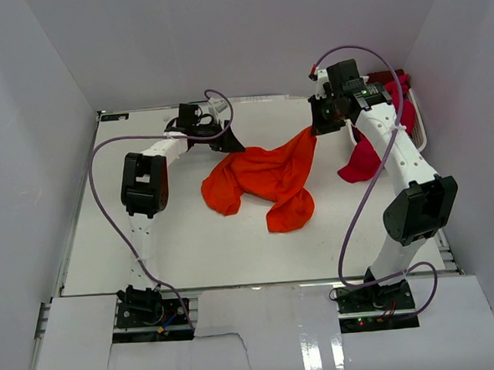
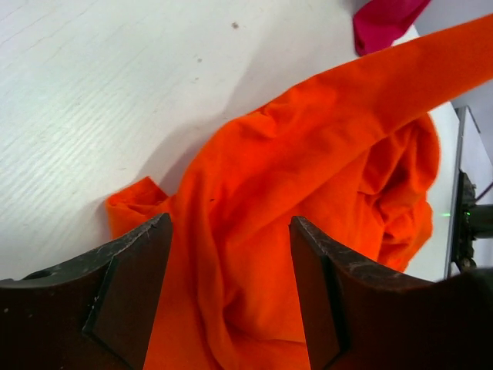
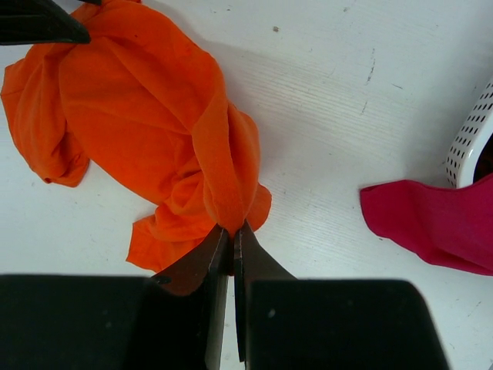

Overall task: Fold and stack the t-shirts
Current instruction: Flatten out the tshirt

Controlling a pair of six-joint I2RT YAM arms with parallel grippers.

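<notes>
the orange t-shirt [image 1: 263, 180] is bunched on the table [image 1: 149, 233] left of the basket [image 3: 470, 139], its nearer end pinched up by the clenched right claw [image 3: 231, 228]. the left claw [image 2: 231, 222] is spread over the end farthest from the basket, grasping nothing; only one layer should be taken.

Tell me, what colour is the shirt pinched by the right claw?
Bright orange; the t-shirt shows best in the right wrist view.

In the right wrist view the white basket [image 3: 471, 142] and the magenta t-shirt [image 3: 435, 225] are both cut off at the 3 o'clock edge. In the left wrist view the orange t-shirt [image 2: 308, 177] runs off at 6 o'clock, its lower part unseen.
</notes>
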